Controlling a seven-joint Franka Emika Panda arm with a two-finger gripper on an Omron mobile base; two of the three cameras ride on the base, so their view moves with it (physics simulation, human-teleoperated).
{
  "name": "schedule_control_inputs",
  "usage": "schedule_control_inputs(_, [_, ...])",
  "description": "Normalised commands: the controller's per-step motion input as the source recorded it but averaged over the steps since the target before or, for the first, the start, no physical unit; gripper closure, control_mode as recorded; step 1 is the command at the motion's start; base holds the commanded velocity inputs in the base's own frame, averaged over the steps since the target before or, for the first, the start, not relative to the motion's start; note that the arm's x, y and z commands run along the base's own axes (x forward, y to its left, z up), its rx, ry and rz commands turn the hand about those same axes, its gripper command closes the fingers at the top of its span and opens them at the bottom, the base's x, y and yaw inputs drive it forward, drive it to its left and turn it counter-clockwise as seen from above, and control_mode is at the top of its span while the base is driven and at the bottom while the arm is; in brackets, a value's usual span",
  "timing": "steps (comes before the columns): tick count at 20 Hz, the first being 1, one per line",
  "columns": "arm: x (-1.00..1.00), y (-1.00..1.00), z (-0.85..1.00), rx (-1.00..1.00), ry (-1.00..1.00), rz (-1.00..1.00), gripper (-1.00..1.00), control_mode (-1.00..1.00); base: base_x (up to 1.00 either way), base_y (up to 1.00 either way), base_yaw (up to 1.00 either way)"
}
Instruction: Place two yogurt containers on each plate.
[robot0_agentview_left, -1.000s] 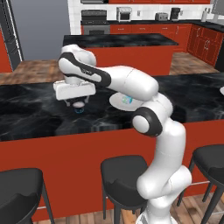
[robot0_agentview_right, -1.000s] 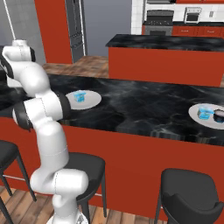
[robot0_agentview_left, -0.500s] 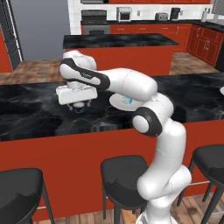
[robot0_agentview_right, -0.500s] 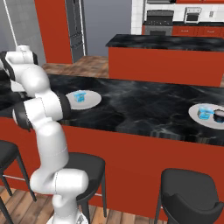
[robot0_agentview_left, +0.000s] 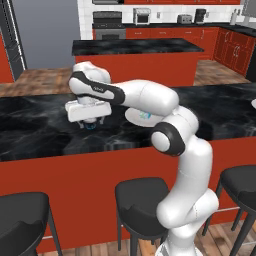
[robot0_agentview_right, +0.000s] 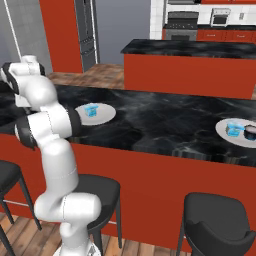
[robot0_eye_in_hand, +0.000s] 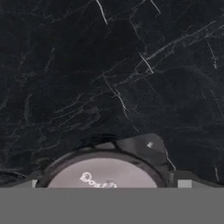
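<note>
Yogurt container, a small round dark-blue tub with a pale printed lid (robot0_eye_in_hand: 101, 177), sits on the black marbled bench (robot0_agentview_left: 35, 130) directly under the wide-open, empty end effector (robot0_agentview_left: 90, 123).
Closing off-centre could tip or shove it; its lower half is cut off in the hand view, so alignment is unclear.
</note>
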Motion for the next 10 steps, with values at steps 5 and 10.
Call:
schedule_control_inputs(5, [0.29, 0.00, -0.17, 0.00, -0.11, 0.03, 1.00, -1.00, 0.00, 0.00, 0.00])
schedule_control_inputs(10, [0.06, 0.06, -0.11, 0.00, -0.08, 0.05, 1.00, -1.00, 0.00, 0.00, 0.00])
